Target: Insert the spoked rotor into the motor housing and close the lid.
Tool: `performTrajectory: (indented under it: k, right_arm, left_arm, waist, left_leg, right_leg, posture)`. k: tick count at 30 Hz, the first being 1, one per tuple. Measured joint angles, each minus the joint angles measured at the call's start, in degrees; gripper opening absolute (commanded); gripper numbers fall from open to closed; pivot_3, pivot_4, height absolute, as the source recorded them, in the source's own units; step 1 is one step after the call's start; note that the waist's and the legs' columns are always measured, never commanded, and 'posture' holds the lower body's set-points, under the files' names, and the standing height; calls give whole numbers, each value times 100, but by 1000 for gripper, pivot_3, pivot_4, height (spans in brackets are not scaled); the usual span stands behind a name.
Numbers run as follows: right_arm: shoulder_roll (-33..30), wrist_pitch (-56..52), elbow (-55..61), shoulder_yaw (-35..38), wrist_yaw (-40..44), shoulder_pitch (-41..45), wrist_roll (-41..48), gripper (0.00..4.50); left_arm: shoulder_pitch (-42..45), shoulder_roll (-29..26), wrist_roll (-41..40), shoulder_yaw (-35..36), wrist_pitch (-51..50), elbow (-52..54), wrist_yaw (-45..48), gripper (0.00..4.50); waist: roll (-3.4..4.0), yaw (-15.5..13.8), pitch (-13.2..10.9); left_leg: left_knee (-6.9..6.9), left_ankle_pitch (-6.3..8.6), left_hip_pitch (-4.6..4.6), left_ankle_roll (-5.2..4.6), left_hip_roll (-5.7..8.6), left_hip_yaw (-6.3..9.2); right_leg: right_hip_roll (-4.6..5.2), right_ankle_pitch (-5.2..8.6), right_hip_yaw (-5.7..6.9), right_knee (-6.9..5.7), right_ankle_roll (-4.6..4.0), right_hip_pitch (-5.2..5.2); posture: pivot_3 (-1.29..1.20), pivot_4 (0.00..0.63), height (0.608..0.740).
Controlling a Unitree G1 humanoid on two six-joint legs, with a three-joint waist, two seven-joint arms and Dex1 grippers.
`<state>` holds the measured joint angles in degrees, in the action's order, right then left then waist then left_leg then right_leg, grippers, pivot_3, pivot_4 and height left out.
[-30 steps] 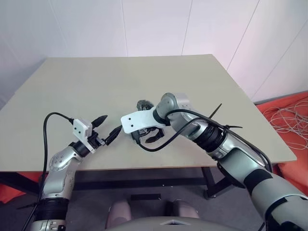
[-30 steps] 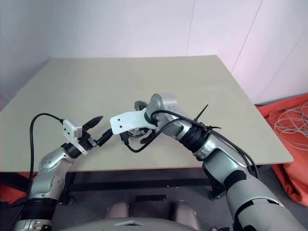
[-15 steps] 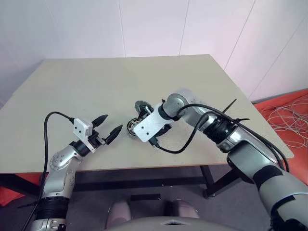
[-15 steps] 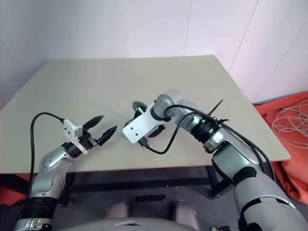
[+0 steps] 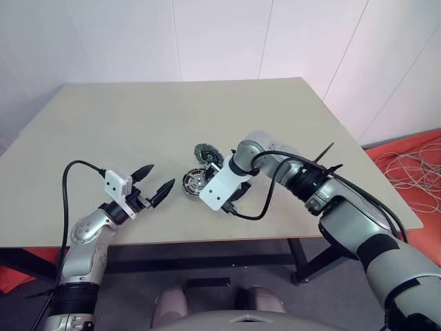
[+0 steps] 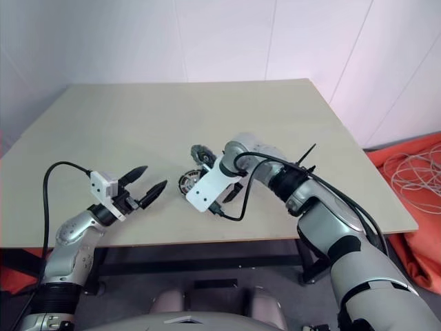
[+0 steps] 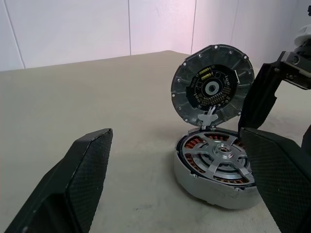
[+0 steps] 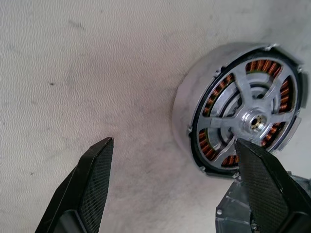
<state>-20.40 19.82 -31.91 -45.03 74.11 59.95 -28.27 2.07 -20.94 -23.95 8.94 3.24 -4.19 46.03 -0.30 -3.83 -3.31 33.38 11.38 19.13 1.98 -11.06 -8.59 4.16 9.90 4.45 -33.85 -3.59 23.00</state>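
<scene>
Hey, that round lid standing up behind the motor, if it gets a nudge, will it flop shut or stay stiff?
The lid looks like rigid metal, so it shouldn't bend. It stands nearly upright on a small hinge tab at the edge of the motor housing, so a push would likely swing it down over the spoked rotor. Probably heavy for its size; it may drop quickly.

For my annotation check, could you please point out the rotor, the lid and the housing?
rotor point(image 7: 219, 154), left wrist view, a spoke beside the hub.
lid point(image 7: 212, 88), left wrist view, its centre.
housing point(image 7: 201, 180), left wrist view, outer wall.
</scene>
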Motion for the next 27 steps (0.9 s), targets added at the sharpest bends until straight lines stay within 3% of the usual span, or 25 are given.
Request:
performTrajectory:
  k: [6,7,11,20,27]
  right_arm:
    - [27,97,-136,0,60,7,-103,4461]
    - [35,97,-142,0,81,7,-104,4292]
    - [87,83,-162,0,159,6,-109,3210]
    - [336,-348,-177,126,79,21,-211,28]
    - [528,-1815,119,171,327,-49,-234,7]
  left_arm:
    - [-2,0,0,0,18,0,0,4500]
    - [-2,0,0,0,21,0,-1,4500]
    - [-12,0,0,0,37,0,-2,4500]
    - [-36,-2,-1,1,53,12,-4,4500]
    - [-21,-4,-1,4,53,15,-2,4500]
  waist:
    - [0,0,0]
    - [0,-1,0]
    - [0,0,0]
    - [-1,-7,1]
    - [3,7,-2]
  left_leg:
    - [0,0,0,0,0,-1]
    - [0,0,1,0,0,0]
    - [0,0,1,0,0,-1]
    - [0,0,-1,0,0,0]
    - [0,-1,-5,2,-9,4]
  right_leg:
    - [0,-2,0,0,-3,0]
    - [0,-2,0,0,-3,0]
    - [0,-2,0,0,-3,0]
    - [0,-1,0,0,-1,-5]
    - [-1,-1,0,-1,-1,-4]
  posture:
    - [0,0,740]
    - [0,0,740]
    - [0,0,740]
    - [0,0,740]
    - [0,0,740]
